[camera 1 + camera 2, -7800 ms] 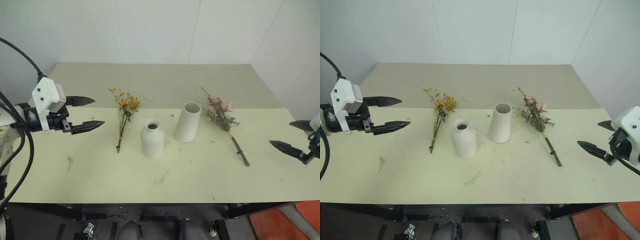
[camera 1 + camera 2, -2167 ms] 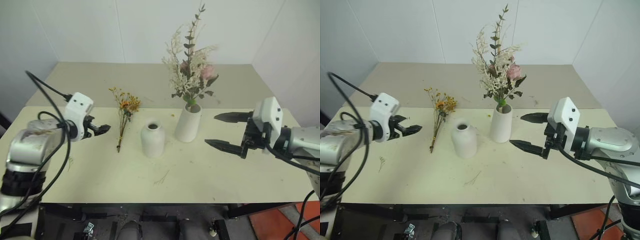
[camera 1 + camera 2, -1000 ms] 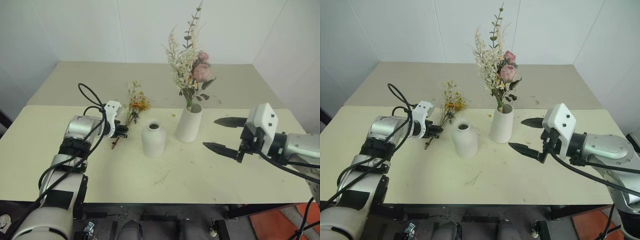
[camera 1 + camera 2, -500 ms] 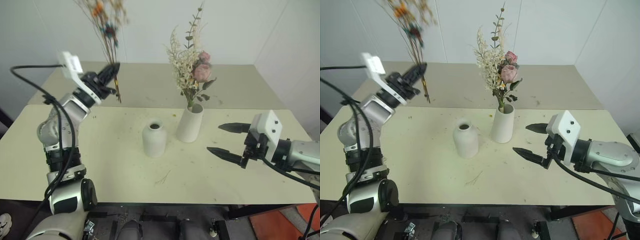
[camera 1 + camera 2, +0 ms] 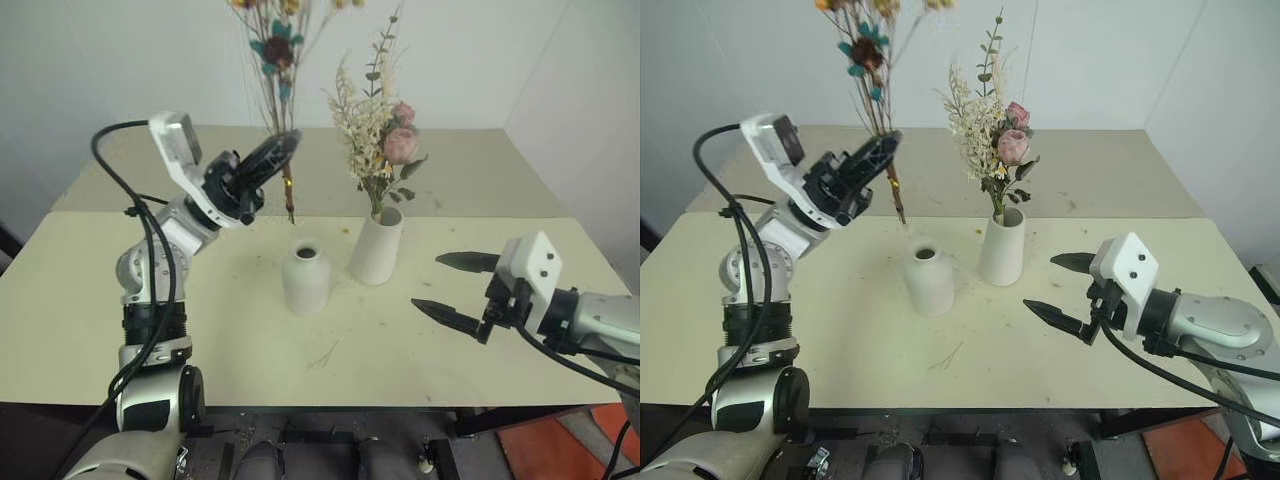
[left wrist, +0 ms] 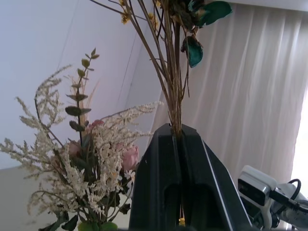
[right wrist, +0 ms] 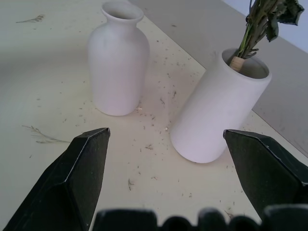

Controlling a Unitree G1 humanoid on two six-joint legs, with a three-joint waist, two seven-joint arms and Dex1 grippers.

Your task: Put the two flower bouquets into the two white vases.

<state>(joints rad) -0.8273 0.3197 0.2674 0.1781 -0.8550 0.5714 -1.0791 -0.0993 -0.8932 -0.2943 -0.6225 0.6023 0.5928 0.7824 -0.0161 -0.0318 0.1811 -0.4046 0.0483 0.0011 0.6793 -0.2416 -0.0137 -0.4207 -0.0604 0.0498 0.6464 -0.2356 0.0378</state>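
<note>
The left gripper (image 5: pixel 283 147) sits in the upper middle-left of the left eye view, raised above the table (image 5: pixel 90 300) and clamped tight on the stems of the yellow bunch (image 5: pixel 272 50). The bunch stands nearly upright: its blooms rise above the gripper to the top edge of the frame, and the stem ends (image 5: pixel 290 210) hang just below the fingers, above and slightly left of the mouth of the short vase (image 5: pixel 305 275). In the left wrist view the two fingers (image 6: pixel 159 187) meet with the thin stems pinched between them, the blooms fanning out toward the top of the frame.

The short vase stands at the centre of the frame, its mouth open with nothing in it. Just to its right, close but apart, stands the tall vase (image 5: pixel 376 246), which holds the pink bunch (image 5: pixel 378 130) upright; that bunch reaches toward the top of the frame, right of the yellow one.

The right gripper (image 5: pixel 450 292) hovers over the table at right of centre, its fingers spread wide with nothing between them, pointing toward the vases.
</note>
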